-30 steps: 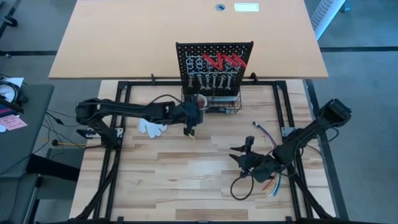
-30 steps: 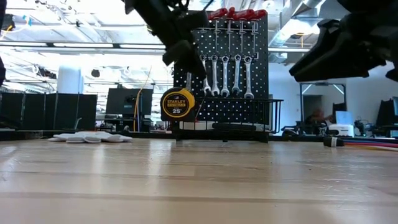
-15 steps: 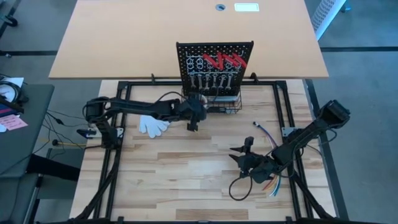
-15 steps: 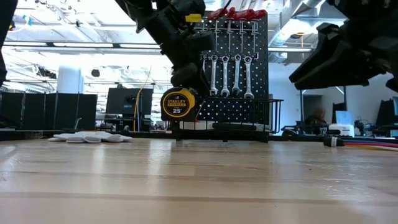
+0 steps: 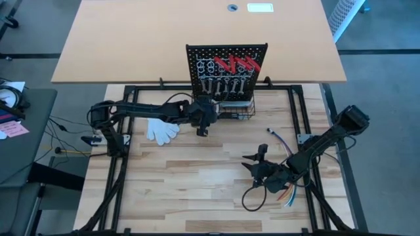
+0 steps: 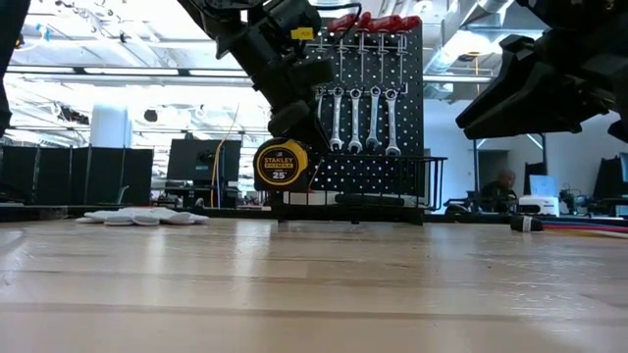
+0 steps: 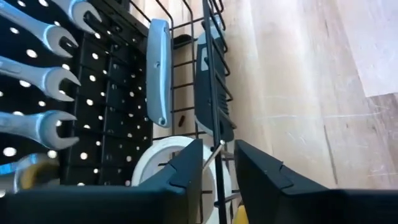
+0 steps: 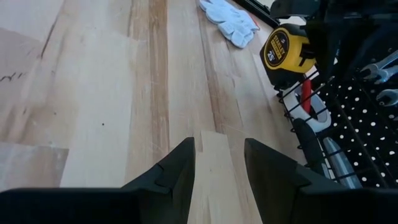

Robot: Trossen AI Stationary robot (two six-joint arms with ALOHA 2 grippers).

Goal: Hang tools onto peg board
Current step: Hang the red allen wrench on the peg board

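Overhead, left pincer (image 5: 204, 130) beside wire basket (image 5: 240, 115), arm outstretched.

Setting: robotics lab or workshop in an open-plan hall. Evidence: pale wood bench (image 5: 197, 183) carried on a black metal frame (image 5: 118, 170), with two dark robot arms mounted at its left and right edges; black peg board (image 6: 378, 98) at the far side hung with wrenches (image 6: 355, 118) and red-handled tools (image 6: 378, 22); yellow tape measure (image 6: 281, 164) beside it; large tan desk (image 5: 131, 39) beyond; exposed ceiling ducts and strip lights (image 6: 128, 71); dark monitors (image 6: 191, 157) and a seated person (image 6: 502, 181) in the background.
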